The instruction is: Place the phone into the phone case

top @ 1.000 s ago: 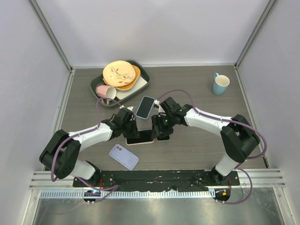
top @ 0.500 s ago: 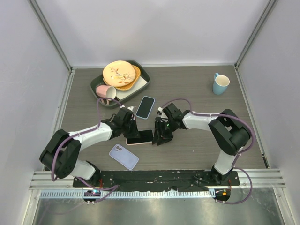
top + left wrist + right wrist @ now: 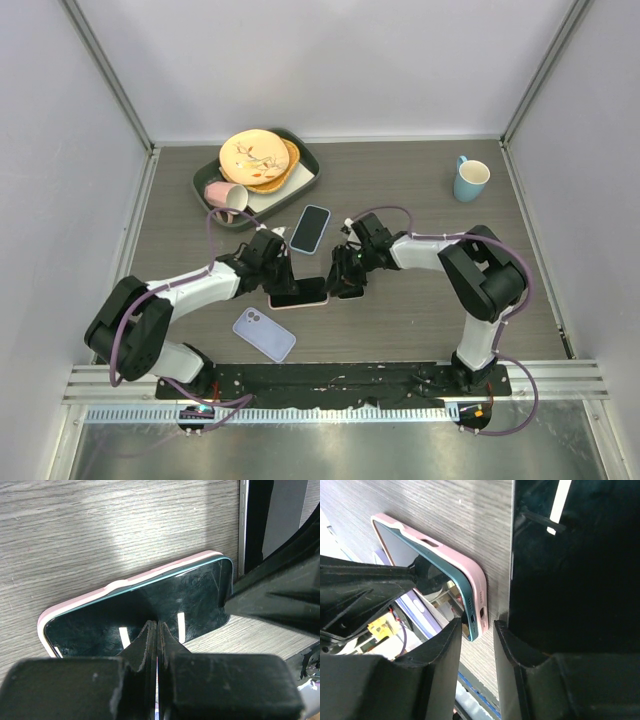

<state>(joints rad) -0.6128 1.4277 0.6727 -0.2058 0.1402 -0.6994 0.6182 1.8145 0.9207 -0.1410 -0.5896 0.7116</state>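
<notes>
A teal-edged phone [image 3: 298,292] with a dark screen lies in a pink case [image 3: 125,582] at mid table. In the right wrist view the phone's port end [image 3: 470,611] sits slightly proud of the pink case [image 3: 470,570]. My left gripper [image 3: 283,275] is shut, and its closed tips [image 3: 157,627] rest on the phone's screen [image 3: 190,595]. My right gripper [image 3: 340,283] is open at the phone's right end, and its fingers [image 3: 476,625] stand either side of that end without clamping it.
A black phone [image 3: 352,292] lies right beside the cased phone, under my right gripper, and fills the right of the right wrist view [image 3: 570,570]. A blue-cased phone [image 3: 311,228] lies behind. A lavender case [image 3: 264,334] lies in front. A tray [image 3: 305,180] with plates and a pink cup sits at back left, and a blue mug [image 3: 470,179] at back right.
My right gripper has come down and turned, closing in on the right end of the cased phone. My left gripper and the phone have stayed in place.
</notes>
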